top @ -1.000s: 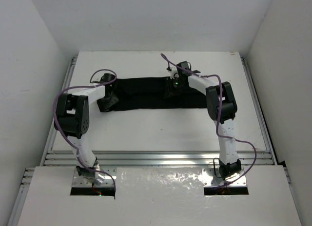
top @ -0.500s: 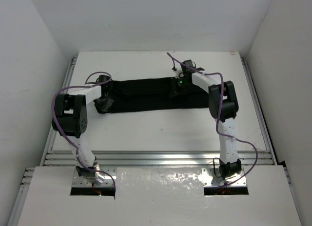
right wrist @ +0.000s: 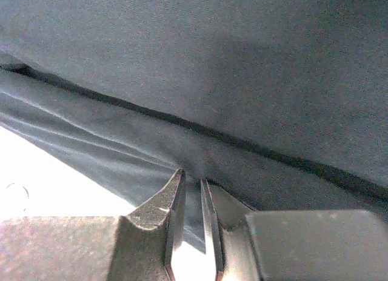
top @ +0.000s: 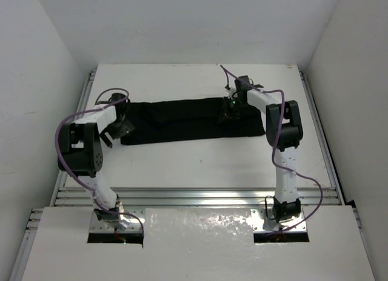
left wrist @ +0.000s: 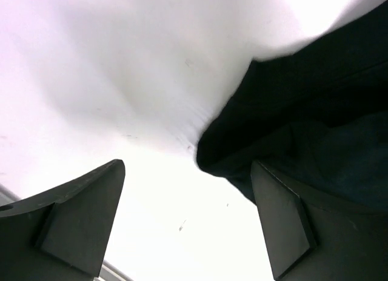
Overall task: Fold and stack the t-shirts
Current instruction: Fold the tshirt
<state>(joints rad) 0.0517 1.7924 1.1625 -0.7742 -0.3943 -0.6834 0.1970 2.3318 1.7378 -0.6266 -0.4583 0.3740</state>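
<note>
**White table, one black shirt stretched sideways**

White table [top: 194, 166] between pale walls carries a plain black t-shirt [top: 182, 119], folded into a long band. The band lies on the far half, its long axis running left to right. The left gripper [left wrist: 187, 166] stands wide open and holds nothing, just over the band's left end. The right gripper [right wrist: 191, 179] is nearly closed, pinching fabric toward the right end.

T-shirt [left wrist: 315, 129] cut off by right edge, left wrist; right claw [top: 229, 114] tips indistinct overhead.

White table [top: 182, 166] (plain white walls [top: 200, 26])
</note>
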